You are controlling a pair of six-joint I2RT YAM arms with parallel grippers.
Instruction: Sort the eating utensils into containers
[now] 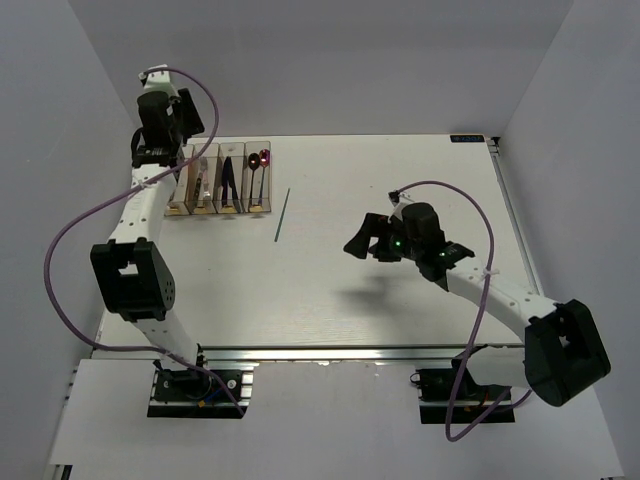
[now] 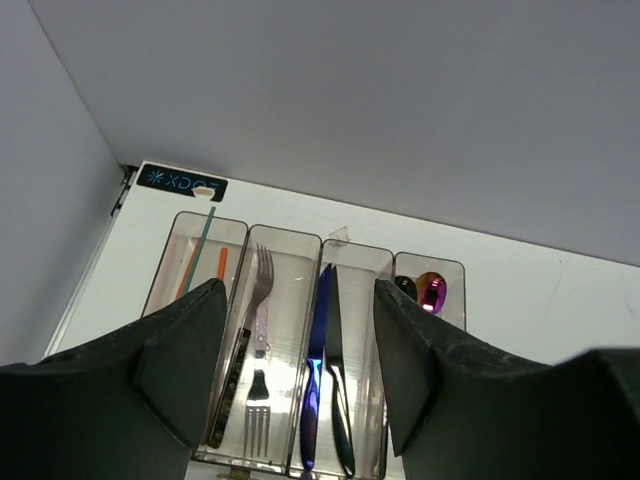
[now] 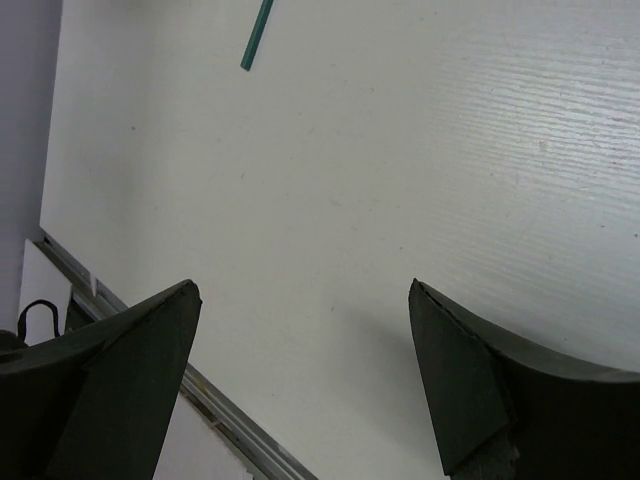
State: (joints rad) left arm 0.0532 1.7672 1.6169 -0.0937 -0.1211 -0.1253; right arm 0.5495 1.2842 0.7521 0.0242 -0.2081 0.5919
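Note:
Four clear containers (image 1: 219,180) stand in a row at the table's back left. In the left wrist view they hold orange and green chopsticks (image 2: 205,250), silver forks (image 2: 258,300), dark blue knives (image 2: 318,340) and black and pink spoons (image 2: 432,292). One green chopstick (image 1: 283,215) lies loose on the table right of the containers; its end shows in the right wrist view (image 3: 256,35). My left gripper (image 2: 298,300) is open and empty above the containers. My right gripper (image 3: 300,295) is open and empty over bare table, right of the chopstick.
The table's metal front rail (image 3: 230,420) shows under the right gripper. A black label (image 2: 180,183) sits at the table's far left corner. Grey walls enclose the table on three sides.

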